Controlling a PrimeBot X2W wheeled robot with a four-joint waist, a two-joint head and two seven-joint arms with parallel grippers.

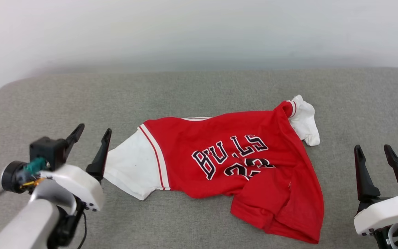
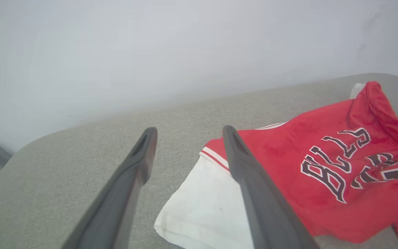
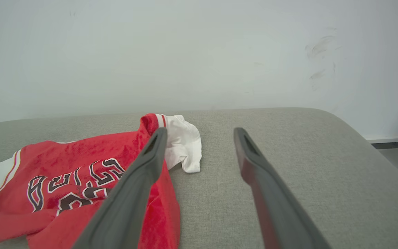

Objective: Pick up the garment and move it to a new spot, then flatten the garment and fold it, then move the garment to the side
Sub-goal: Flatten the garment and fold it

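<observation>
both grippers sit at the bottom corners of the head view. left gripper (image 1: 94, 128) has its fingers spread, empty, at the edge of the white sleeve (image 1: 133, 169); right gripper (image 1: 372, 147) is likewise spread, clear of the cloth. the bulls jersey (image 1: 240, 162) lies rumpled mid-frame on the grey cushion (image 1: 199, 93), its 23 half buckled. it looks light and limp and will probably bunch, so pinch at the sleeve seams or hem corners.

You see the red jersey shirt (image 1: 240, 162), white-sleeved with black "BULLS" lettering, lying rumpled and front up on the grey padded bench (image 1: 199, 93). One sleeve is spread flat toward the left, and the hem is bunched.
</observation>
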